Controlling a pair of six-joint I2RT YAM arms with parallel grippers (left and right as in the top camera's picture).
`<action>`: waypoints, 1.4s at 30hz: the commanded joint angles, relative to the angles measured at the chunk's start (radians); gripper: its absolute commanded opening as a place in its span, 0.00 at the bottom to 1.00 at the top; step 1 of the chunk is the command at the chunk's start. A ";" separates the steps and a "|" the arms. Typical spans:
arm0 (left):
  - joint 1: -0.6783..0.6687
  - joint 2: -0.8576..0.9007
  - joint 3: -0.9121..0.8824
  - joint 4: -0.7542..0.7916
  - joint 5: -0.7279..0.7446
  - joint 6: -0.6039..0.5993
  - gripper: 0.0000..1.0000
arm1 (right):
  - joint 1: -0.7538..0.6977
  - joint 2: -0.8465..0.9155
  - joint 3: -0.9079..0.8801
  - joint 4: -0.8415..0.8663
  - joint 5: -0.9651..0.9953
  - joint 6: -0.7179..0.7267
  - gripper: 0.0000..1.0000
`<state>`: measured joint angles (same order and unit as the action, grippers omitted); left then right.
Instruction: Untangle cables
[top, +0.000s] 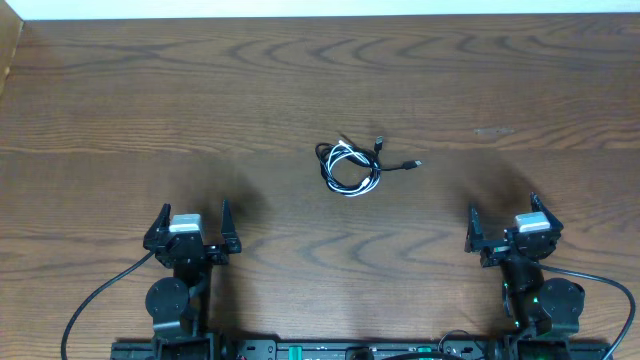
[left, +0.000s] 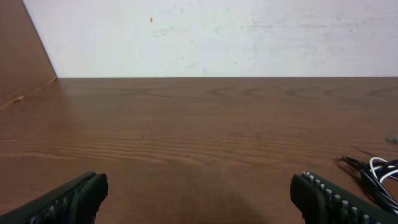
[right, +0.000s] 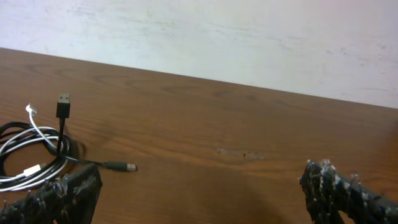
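The cables (top: 350, 167), a thin white cord and a thin black cord coiled together, lie near the middle of the wooden table. One black plug end (top: 414, 164) sticks out to the right. My left gripper (top: 192, 212) stands open at the front left, well short of the coil, with nothing between its fingers. My right gripper (top: 502, 207) is open too, at the front right. In the left wrist view the coil (left: 379, 174) shows at the right edge. In the right wrist view the coil (right: 31, 158) and a plug (right: 119, 166) lie at the left.
The table's far edge meets a white wall (left: 217, 37). A wooden side panel (left: 22, 56) rises at the far left. Thick black wires (top: 95, 300) run from the arm bases at the front edge.
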<state>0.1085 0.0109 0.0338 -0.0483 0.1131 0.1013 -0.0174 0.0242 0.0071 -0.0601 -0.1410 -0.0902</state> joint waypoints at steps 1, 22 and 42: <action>-0.003 -0.004 -0.030 -0.013 -0.005 -0.009 0.99 | 0.002 -0.005 -0.002 -0.004 0.000 0.011 0.99; -0.003 -0.004 -0.030 -0.013 -0.005 -0.008 0.99 | 0.002 -0.005 -0.002 -0.004 0.000 0.011 0.99; -0.003 -0.004 -0.030 -0.014 -0.031 -0.008 0.99 | 0.002 -0.005 -0.002 0.033 -0.031 0.011 0.99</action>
<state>0.1085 0.0109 0.0330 -0.0483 0.0982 0.1013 -0.0174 0.0242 0.0071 -0.0296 -0.1417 -0.0902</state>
